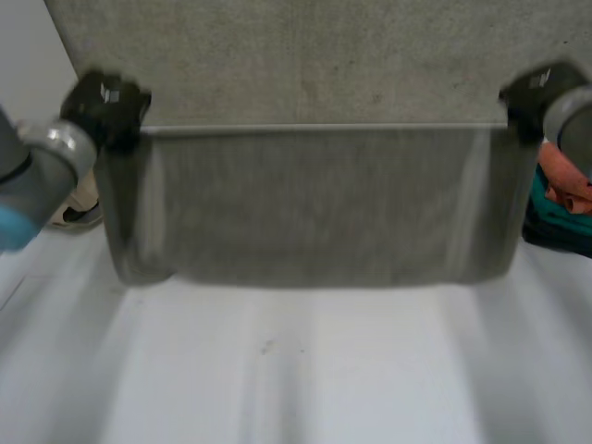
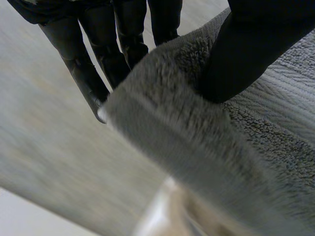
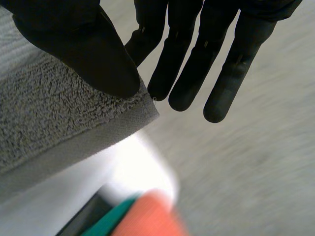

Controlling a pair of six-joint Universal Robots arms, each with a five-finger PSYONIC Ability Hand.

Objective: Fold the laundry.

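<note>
Left wrist view showed the left hand point(image 2: 251, 54) clamped on one corner of the grey towel point(image 2: 206, 147), the thumb pressed down on the pile and the fingers point(image 2: 83, 69) running behind the cloth. Right wrist view showed the right hand point(image 3: 88, 44) pinching the opposite corner, its thumb on the hem and its straight fingers point(image 3: 182, 73) reaching past the cloth's edge. Head view placed both hands level and well apart, with the towel's hemmed edge stretched in a straight line between them. From that edge a darker panel of towel dropped toward the white tabletop point(image 1: 296, 370), and a lighter stretch of grey concrete lay beyond the held edge. Whether the lower fold touched the tabletop could not be determined. Orange and teal items point(image 1: 562, 199) lay just beside the right hand, off the towel. The step in hand appeared to be swinging the towel out to lay it flat on the table. To perform it well, both hands should travel together at equal height and keep the edge taut so that no sag forms in the middle. Both pinches should hold until the towel lies flat on the table. The right hand's path should stay clear of the orange and teal items.
</note>
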